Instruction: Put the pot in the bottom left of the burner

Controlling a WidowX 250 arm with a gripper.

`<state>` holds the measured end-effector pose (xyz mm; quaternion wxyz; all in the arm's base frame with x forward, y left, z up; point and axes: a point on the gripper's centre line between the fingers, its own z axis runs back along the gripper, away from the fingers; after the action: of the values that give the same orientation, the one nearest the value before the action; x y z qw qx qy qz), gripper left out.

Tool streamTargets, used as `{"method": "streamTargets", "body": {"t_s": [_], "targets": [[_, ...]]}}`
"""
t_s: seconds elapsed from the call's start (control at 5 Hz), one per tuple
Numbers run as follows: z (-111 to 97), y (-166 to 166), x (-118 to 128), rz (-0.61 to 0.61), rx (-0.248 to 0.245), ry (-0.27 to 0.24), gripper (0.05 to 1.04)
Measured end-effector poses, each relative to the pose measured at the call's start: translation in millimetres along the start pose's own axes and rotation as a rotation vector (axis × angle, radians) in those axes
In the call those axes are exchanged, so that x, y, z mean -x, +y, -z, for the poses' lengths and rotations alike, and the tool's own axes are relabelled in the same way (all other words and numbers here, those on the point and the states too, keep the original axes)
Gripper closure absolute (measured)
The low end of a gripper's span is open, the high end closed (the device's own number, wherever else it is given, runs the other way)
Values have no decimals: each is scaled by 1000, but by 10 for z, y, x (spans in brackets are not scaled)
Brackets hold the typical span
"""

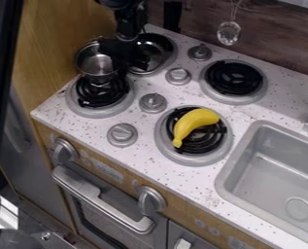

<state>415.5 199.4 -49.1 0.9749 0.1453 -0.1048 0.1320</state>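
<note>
We find the pot (94,64) over the back edge of the bottom left burner (83,111), beside the gripper (126,57) (whether pinched by it, we cannot tell), presumably so it can settle there, well apart from the banana (194,121).

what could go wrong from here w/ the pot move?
1. Pot is over the back edge of the front left burner, not its middle; lowered there, it may end up off-center or tipped.
2. Gripper is right by the metal pan behind; a sideways move might knock it.
3. Wooden side wall is close on the pot's left; overshooting could scrape it.
</note>
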Motion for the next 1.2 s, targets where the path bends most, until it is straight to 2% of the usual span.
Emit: {"method": "streamTargets", "body": {"t_s": [0.2, 0.4, 0.6, 1.0, 1.2], "targets": [[-81, 43, 349, -12, 12, 75, 1014], [-217, 62, 478, -20, 16, 77, 1014], [-226, 37, 548, -14, 25, 70, 1014], [-256, -134, 477, 7, 73, 39, 1014], [-341, -183, 314, 18, 80, 8, 1014]]}}
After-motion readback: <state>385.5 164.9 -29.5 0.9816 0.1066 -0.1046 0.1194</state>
